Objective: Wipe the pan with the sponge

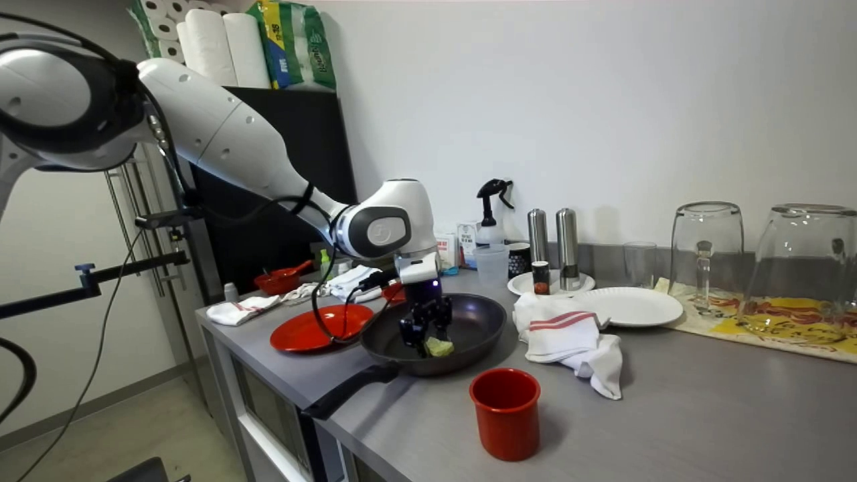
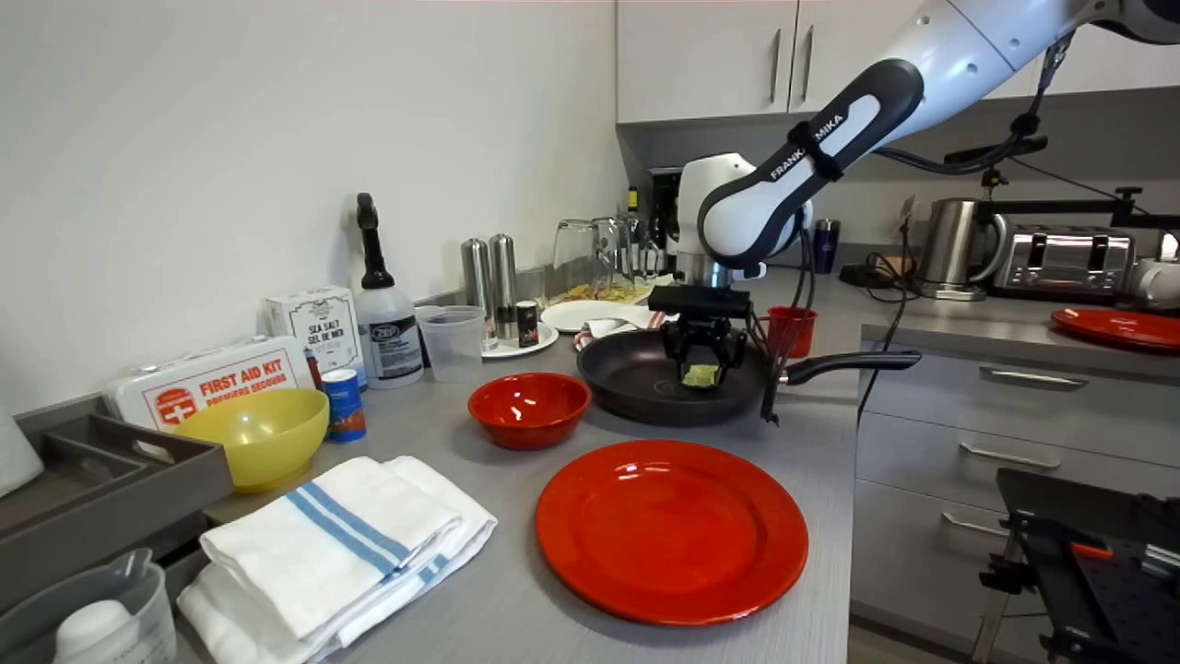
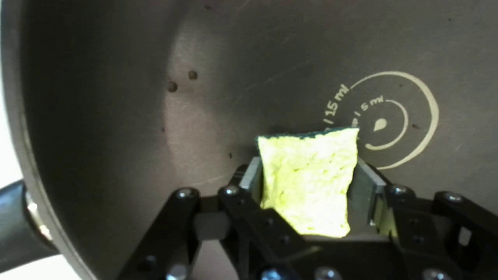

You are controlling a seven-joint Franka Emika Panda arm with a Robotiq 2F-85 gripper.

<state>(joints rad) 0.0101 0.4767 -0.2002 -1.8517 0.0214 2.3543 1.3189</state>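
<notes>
The dark frying pan point(image 1: 477, 323) stands on the counter, and it also shows in an exterior view point(image 2: 627, 376). Its handle point(image 1: 351, 389) reaches over the counter's front edge. My gripper point(image 3: 309, 167) is down inside the pan, shut on a small yellow sponge point(image 3: 311, 186) with a dark green layer at its far edge. The sponge sits between the two finger pads, close to the pan floor; whether it touches the floor is hard to tell. It shows in both exterior views point(image 1: 439, 347) point(image 2: 701, 375). Small dark specks point(image 3: 182, 81) lie on the pan floor.
A red cup point(image 1: 506, 416) stands near the pan, on the counter's front side. A red plate point(image 2: 673, 535) and a red bowl point(image 2: 529, 411) sit close to the pan. A red-striped white towel point(image 1: 569, 338) and a white plate point(image 1: 636, 306) lie on its other side.
</notes>
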